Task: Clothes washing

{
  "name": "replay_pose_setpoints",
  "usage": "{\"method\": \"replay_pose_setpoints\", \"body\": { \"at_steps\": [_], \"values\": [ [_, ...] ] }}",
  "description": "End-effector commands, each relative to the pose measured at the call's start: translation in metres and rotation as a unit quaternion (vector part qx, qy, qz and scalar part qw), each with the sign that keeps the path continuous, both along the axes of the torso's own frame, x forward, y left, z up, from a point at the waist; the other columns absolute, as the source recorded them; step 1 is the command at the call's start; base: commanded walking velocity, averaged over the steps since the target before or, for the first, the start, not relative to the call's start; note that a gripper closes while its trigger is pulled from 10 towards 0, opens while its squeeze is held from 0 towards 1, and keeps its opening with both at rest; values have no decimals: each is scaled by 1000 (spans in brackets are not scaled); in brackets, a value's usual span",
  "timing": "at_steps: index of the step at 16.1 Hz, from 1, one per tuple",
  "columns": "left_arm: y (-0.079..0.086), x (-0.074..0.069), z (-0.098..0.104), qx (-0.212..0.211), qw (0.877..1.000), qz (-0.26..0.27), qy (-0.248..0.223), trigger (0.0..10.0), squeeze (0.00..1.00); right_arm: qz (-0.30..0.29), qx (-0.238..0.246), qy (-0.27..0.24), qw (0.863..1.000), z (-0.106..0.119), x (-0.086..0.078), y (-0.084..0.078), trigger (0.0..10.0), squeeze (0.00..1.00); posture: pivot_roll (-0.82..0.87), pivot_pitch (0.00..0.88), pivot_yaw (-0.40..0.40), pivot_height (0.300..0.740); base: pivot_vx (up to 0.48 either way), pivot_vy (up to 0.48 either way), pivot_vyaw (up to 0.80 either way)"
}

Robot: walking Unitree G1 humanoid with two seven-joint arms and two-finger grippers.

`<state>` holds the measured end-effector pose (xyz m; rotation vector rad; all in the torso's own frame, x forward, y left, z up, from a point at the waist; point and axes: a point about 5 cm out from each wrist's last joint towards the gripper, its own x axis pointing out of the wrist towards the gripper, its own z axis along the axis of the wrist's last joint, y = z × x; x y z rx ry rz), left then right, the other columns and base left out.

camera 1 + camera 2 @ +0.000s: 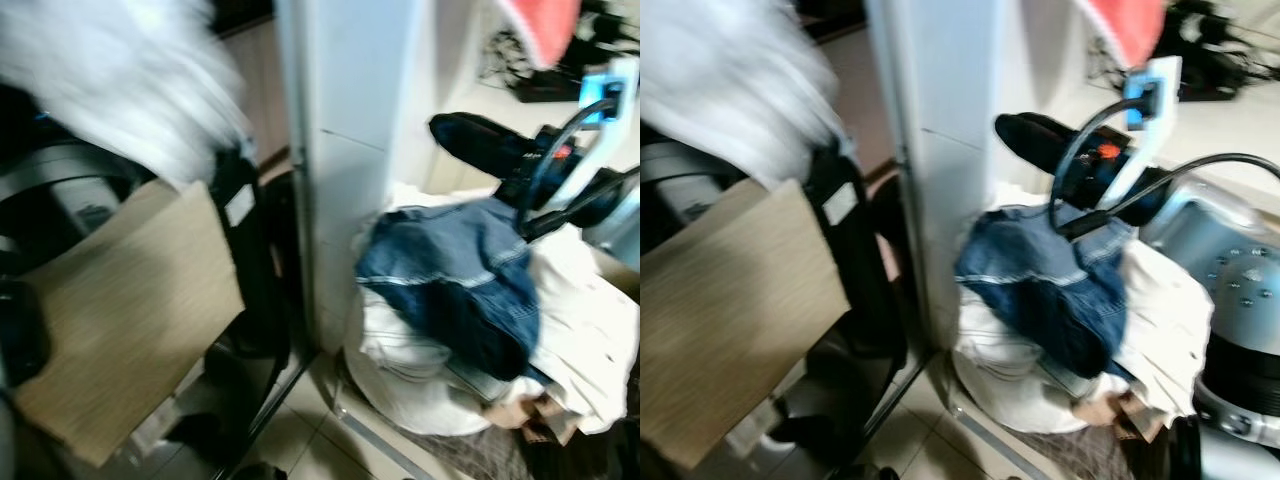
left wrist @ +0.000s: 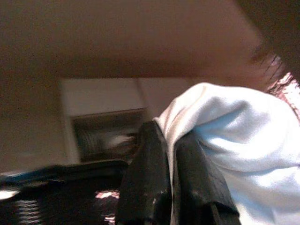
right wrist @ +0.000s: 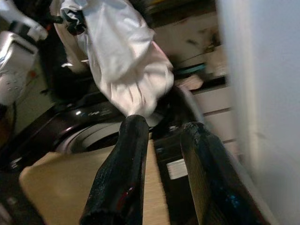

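Held a white garment (image 3: 126, 61) up over the dark washing machine (image 3: 84, 133).

Left gripper (image 2: 176, 140) raised at upper left, jaws clamped together on a fold of the white cloth, which hung blurred above the machine's round drum opening (image 1: 60, 190). Right gripper (image 3: 161, 140) out in front at the right, black jaws apart and holding nothing, aimed toward the machine. Tan ribbed panel (image 1: 130, 310) leaned tilted against the machine's front, just beside its black edge. White pillar (image 1: 350, 150) stood between the machine and the laundry pile. Blue denim piece (image 1: 455, 275) lay on top of a heap of white clothes (image 1: 420, 370). Something red (image 1: 545, 25) seen at the upper right, too blurred to tell.
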<state>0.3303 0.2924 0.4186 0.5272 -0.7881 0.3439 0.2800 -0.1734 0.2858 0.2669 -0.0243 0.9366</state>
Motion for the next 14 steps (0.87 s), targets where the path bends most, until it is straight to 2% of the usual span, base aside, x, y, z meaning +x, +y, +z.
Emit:
{"method": "replay_pose_setpoints", "body": {
  "at_steps": [1, 2, 3, 4, 5, 6, 7, 8, 12, 14],
  "values": [
    [0, 7, -10, 24, 999, 29, 21, 0, 0, 5, -8, -18, 1000, 6, -2, 6, 10000, 0, -137, 0, 60, 740, 0, 0, 0],
    [6, 20, -28, 14, 996, 35, 82, 471, 0, 11, -23, -18, 1000, 3, -2, 12, 10000, 0, -137, 0, 60, 740, 0, 0, 0],
    [10, 33, -49, -1, 988, 36, 148, 7373, 0, 16, -46, -18, 999, -1, -4, 18, 10000, 0, -141, 0, 59, 740, 0, 0, 0],
    [12, 43, -75, -17, 975, 22, 220, 10000, 0, 23, -78, -15, 997, -9, -6, 25, 10000, 0, -141, 0, 59, 740, 0, 0, 0],
    [15, 52, -115, -50, 945, 5, 323, 10000, 0, 29, -116, -19, 993, -19, -9, 36, 10000, 0, -143, 0, 59, 740, 0, 0, 0],
    [30, 49, -162, -94, 901, 40, 422, 10000, 0, 47, -150, -35, 987, -33, -16, 53, 10000, 0, -144, 0, 60, 740, 0, 0, 0],
    [35, 46, -174, -106, 890, 47, 441, 10000, 0, 58, -152, -34, 986, -36, -20, 58, 10000, 0, -144, 0, 60, 740, 0, 0, 0],
    [39, 44, -179, -134, 885, 45, 444, 10000, 1000, 62, -152, -32, 986, -37, -21, 60, 10000, 0, -144, 0, 60, 740, 0, 0, 0],
    [50, 39, -180, -140, 868, 60, 474, 10000, 1000, 55, -162, -28, 985, -40, -21, 58, 10000, 0, -145, 0, 57, 740, 0, 0, 0],
    [52, 38, -179, -123, 860, 66, 491, 10000, 1000, -3, -202, -8, 979, -48, -8, 46, 10000, 0, -145, 0, 57, 740, 0, 0, 0]
  ]
}}
